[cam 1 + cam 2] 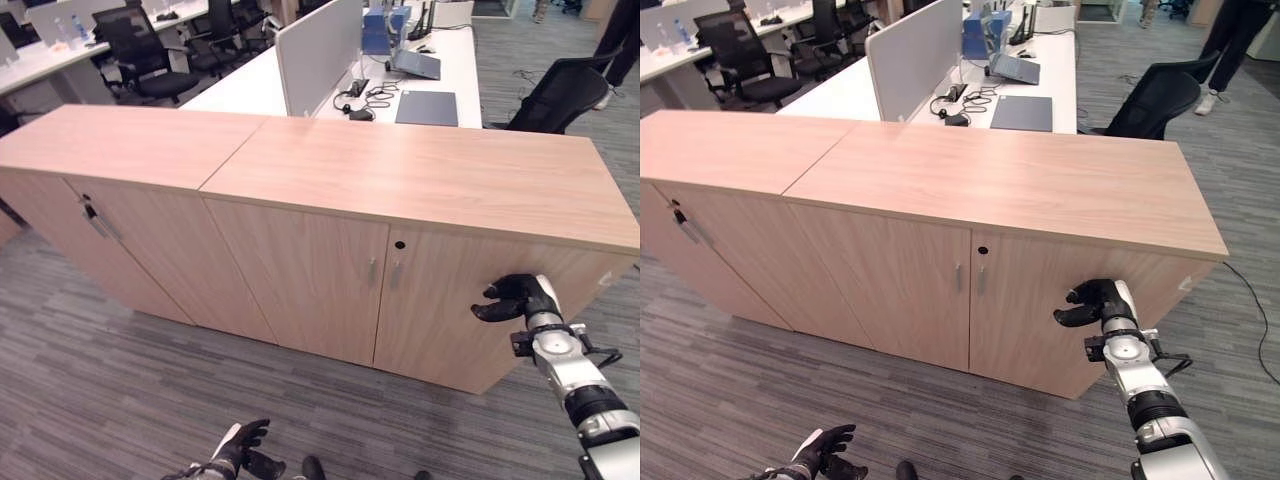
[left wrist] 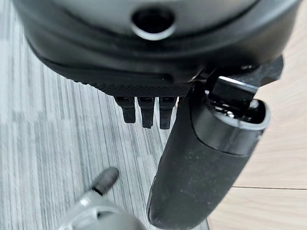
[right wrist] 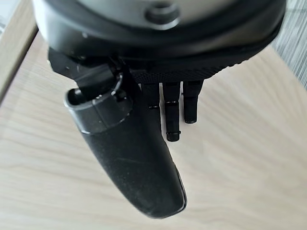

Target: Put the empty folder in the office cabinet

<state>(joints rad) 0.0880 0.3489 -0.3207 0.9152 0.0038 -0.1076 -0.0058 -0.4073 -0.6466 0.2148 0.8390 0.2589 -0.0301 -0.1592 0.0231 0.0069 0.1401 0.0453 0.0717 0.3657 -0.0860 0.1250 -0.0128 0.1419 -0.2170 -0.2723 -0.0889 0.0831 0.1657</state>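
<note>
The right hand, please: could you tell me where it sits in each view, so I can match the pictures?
Left eye view: right hand at lower right, before the cabinet's right door.
Right eye view: lower right of centre, same door.
Right wrist view: thumb and fingers over wood.
Left wrist view: not it.
Shared landmark: door's round keyhole.

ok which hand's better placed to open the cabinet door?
Right. The right hand is raised against the cabinet front, beside the door handles. The left hand hangs low over the floor.
</note>
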